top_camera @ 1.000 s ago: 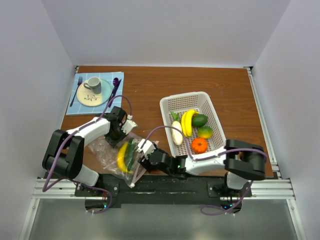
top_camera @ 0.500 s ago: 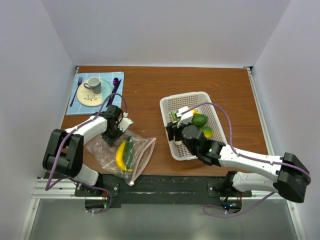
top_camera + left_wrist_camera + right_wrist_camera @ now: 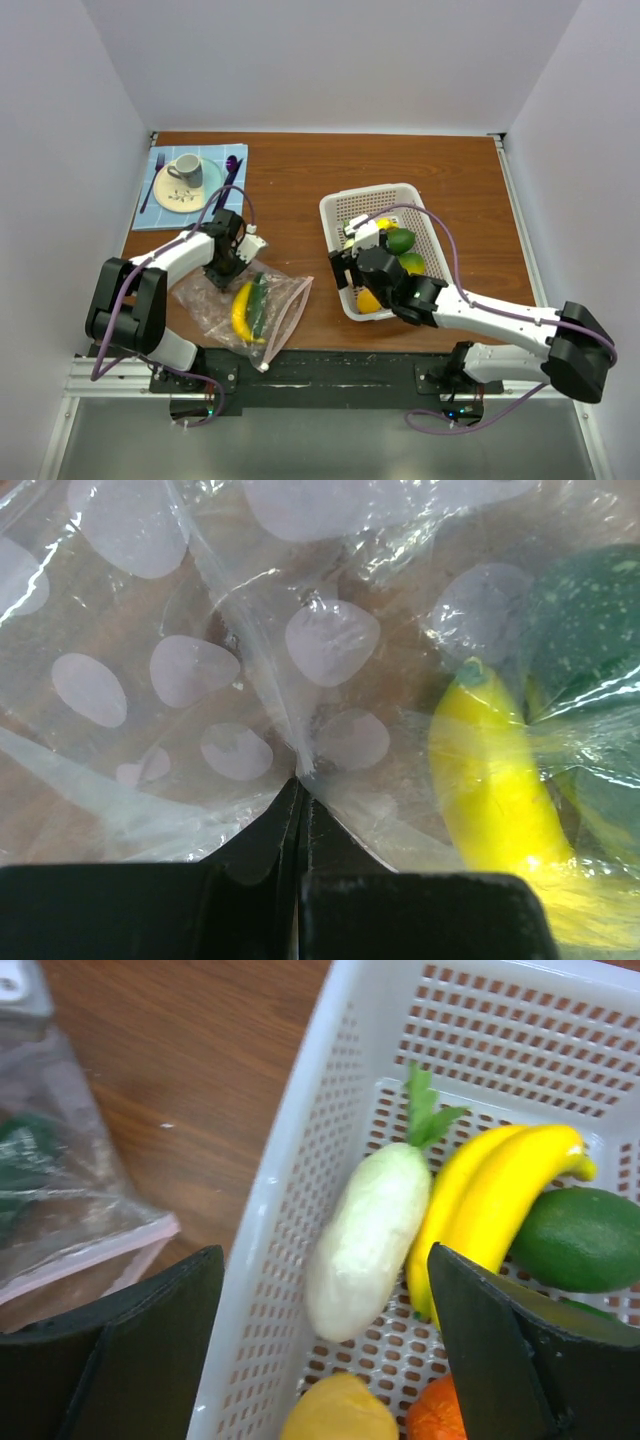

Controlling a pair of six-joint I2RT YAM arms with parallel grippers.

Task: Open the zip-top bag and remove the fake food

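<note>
Counted from above: one zip-top bag (image 3: 205,300), one white basket (image 3: 370,192), two grippers.

Of the fake food, two pieces inside the bag, just ahead of the left gripper (image 3: 220,268): one banana (image 3: 241,313) and one dark green piece (image 3: 260,303), touching each other.

Six more in the basket beneath the right gripper (image 3: 343,262):
- one white oblong piece (image 3: 365,1235) with a green leafy tip
- one double banana (image 3: 490,1195) lying against it
- one round green piece (image 3: 580,1240)
- one orange (image 3: 440,1422)
- one yellow lump (image 3: 340,1415)
- one yellow-green piece (image 3: 411,264)

Far beyond the left gripper: one blue cloth (image 3: 165,212) bearing one plate (image 3: 205,190) and one cup (image 3: 187,170).

Orange and yellow lump cut off by the lower edge of the right wrist view; orange hidden under the right arm from above. Dark green piece in the bag blurred behind crinkled film in the left wrist view. Bag mouth open or sealed: cannot tell.

Left gripper pressed together, fingertips (image 3: 270,830) pinching a raised fold of the clear film. Right gripper spread wide, holding nothing, one finger (image 3: 150,1340) outside the basket wall, the other over the fruit.
</note>
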